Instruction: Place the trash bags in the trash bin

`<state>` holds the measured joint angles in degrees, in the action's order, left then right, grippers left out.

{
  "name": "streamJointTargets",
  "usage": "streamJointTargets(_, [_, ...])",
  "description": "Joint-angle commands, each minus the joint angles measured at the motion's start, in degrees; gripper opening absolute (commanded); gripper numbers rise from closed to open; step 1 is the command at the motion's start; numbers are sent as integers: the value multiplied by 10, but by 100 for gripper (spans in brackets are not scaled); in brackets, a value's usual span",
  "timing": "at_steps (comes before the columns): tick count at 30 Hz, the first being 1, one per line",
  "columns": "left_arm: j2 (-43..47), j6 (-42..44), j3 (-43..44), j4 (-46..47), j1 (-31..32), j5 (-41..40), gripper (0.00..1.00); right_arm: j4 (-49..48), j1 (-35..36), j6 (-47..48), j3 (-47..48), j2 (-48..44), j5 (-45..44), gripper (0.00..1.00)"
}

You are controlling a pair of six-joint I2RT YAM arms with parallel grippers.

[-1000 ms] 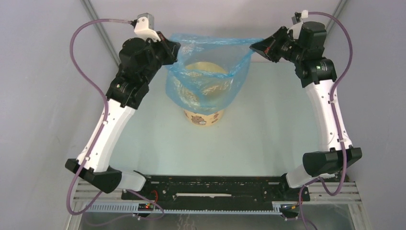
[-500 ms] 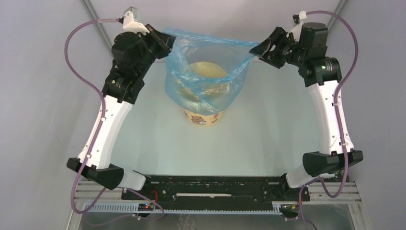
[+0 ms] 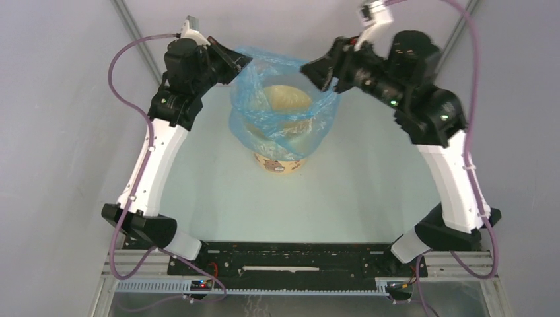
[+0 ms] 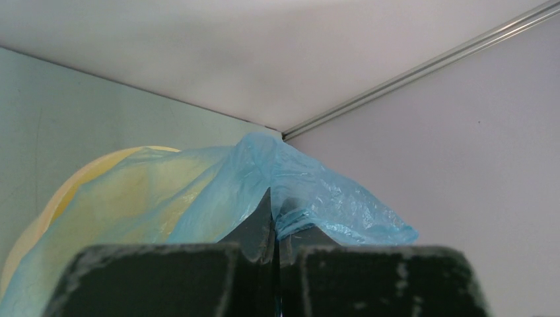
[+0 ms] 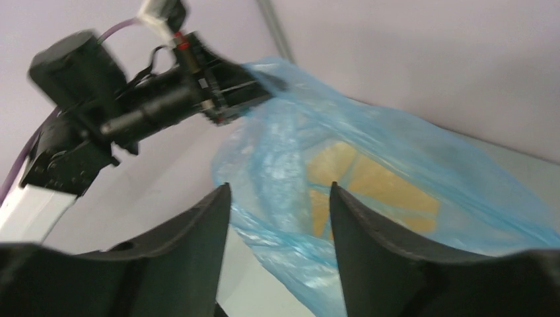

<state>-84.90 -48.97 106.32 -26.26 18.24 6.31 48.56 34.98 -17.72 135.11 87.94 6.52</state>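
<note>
The trash bag (image 3: 284,115), thin light-blue film, is draped over the mouth and upper sides of the pale-yellow trash bin (image 3: 280,163). My left gripper (image 3: 239,61) is shut on the bag's far-left rim and holds it up; the left wrist view shows film (image 4: 333,201) bunched between the closed fingertips of the left gripper (image 4: 276,206). My right gripper (image 3: 312,70) hovers open over the bag's right rim. In its own view the right gripper (image 5: 279,189) has nothing between its fingers, with the bag (image 5: 396,148) and the yellow bin (image 5: 380,185) behind it.
The bin stands mid-table toward the back wall (image 3: 290,23). A metal frame post (image 3: 135,33) runs down the back left corner. The left arm (image 5: 125,109) fills the upper left of the right wrist view.
My right gripper opened, let go of the bag's right corner and swung left and up toward the bin. The bag's right side sagged inward. The left gripper kept its hold.
</note>
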Motion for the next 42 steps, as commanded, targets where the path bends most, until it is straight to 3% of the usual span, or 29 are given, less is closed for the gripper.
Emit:
streamJointTargets(1, [-6, -21, 51, -15, -9, 36, 0, -85, 77, 69, -44, 51, -29, 59])
streamJointTargets(7, [-12, -25, 64, -20, -22, 58, 0, -121, 93, 91, -77, 137, -99, 39])
streamJointTargets(13, [-20, -33, 69, -20, -30, 75, 0, -154, 90, 115, -105, 196, -150, 29])
streamJointTargets(21, [-40, -35, 96, -55, -42, 73, 0, -193, 69, 101, -134, 240, -133, 30])
streamJointTargets(26, [-75, -81, 118, -28, -41, 133, 0, -195, 63, 88, -118, 285, -113, 34])
streamJointTargets(33, [-81, -79, 128, -20, -41, 136, 0, -180, 50, 67, -99, 336, -85, 33])
streamJointTargets(42, [-75, -49, 126, -40, -43, 116, 0, -108, 30, 82, -141, 350, -222, 32])
